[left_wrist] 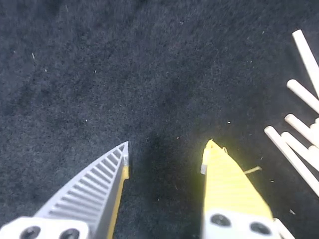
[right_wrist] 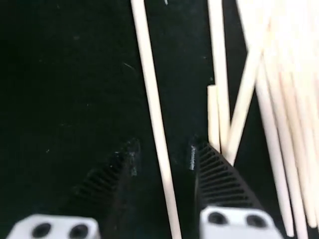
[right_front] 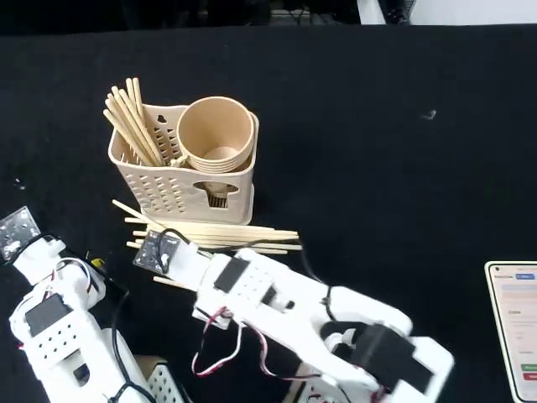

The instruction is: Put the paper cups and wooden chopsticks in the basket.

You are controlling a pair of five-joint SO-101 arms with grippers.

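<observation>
A cream perforated basket (right_front: pixel 168 186) stands at the back left of the black table. It holds stacked paper cups (right_front: pixel 216 133) and a bundle of wooden chopsticks (right_front: pixel 132 117). More chopsticks (right_front: pixel 231 236) lie loose on the table in front of the basket. My right gripper (right_wrist: pixel 163 147) is open low over these, and one single chopstick (right_wrist: pixel 151 94) runs between its black fingers. The rest of the pile (right_wrist: pixel 279 129) lies beside it. My left gripper (left_wrist: pixel 168 147) is open over bare cloth, with several chopstick ends (left_wrist: pixel 299 144) off to one side.
The right arm's white body (right_front: pixel 285 306) stretches from the front middle toward the loose chopsticks. The left arm (right_front: pixel 46 315) sits at the front left corner. A phone or tablet screen (right_front: pixel 513 323) lies at the right edge. The table's right half is open black cloth.
</observation>
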